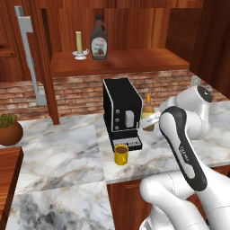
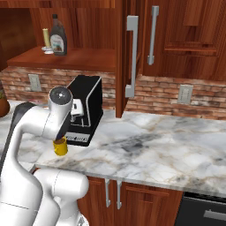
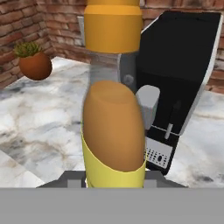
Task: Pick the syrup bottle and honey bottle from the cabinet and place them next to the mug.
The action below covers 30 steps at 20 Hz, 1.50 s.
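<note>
Marble counter [image 1: 63, 152] fills the frame's middle; the gripper [image 1: 152, 120] grips the upright honey bottle [image 1: 148, 113], right of the mug [image 1: 121, 154].

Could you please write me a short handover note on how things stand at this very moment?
Claw: shut on the honey bottle, held beside the black coffee machine, above the marble counter.
Syrup bottle: upright on the cabinet shelf, next to a candle.
Mug: on the counter in front of the coffee machine.
Done: honey bottle is out of the cabinet.
Left: set it down by the mug, then fetch the syrup bottle and place it there too.
</note>
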Tool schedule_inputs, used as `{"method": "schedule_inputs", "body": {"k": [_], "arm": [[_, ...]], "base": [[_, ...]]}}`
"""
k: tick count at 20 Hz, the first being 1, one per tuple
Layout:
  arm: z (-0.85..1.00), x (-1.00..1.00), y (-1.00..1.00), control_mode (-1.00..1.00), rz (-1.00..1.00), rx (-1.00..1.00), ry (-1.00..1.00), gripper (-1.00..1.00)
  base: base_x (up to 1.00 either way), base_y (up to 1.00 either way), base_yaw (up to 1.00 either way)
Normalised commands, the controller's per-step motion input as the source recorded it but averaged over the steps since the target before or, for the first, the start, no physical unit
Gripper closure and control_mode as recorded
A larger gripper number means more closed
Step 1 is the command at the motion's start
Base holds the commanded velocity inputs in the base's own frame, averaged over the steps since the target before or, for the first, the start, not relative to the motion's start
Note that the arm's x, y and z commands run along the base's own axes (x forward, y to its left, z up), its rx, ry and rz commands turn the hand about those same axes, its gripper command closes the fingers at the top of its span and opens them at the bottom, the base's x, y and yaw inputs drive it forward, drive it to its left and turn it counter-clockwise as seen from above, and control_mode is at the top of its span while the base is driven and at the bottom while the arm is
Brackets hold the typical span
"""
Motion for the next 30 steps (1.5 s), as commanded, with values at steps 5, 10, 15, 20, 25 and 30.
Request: {"method": "schedule_inputs", "body": {"k": [5,10,15,20,25,30], "arm": [[-0.13,0.01,-0.11,-1.00,0.14,-0.02,-0.08,1.00],[0.00,0.11,-0.29,-1.00,0.17,0.00,-0.08,1.00],[-0.24,0.10,-0.14,-1.00,0.20,0.02,-0.01,1.00],[-0.36,0.28,-0.10,-1.00,0.13,0.17,0.00,1.00],[-0.41,0.22,-0.02,-1.00,0.11,0.18,0.00,1.00],[-0.52,0.06,0.00,-1.00,0.10,0.10,0.00,1.00]], "base": [[0.00,0.00,0.00],[0.00,0.00,0.00],[0.00,0.00,0.00],[0.00,0.00,0.00],[0.00,0.00,0.00],[0.00,0.00,0.00]]}}
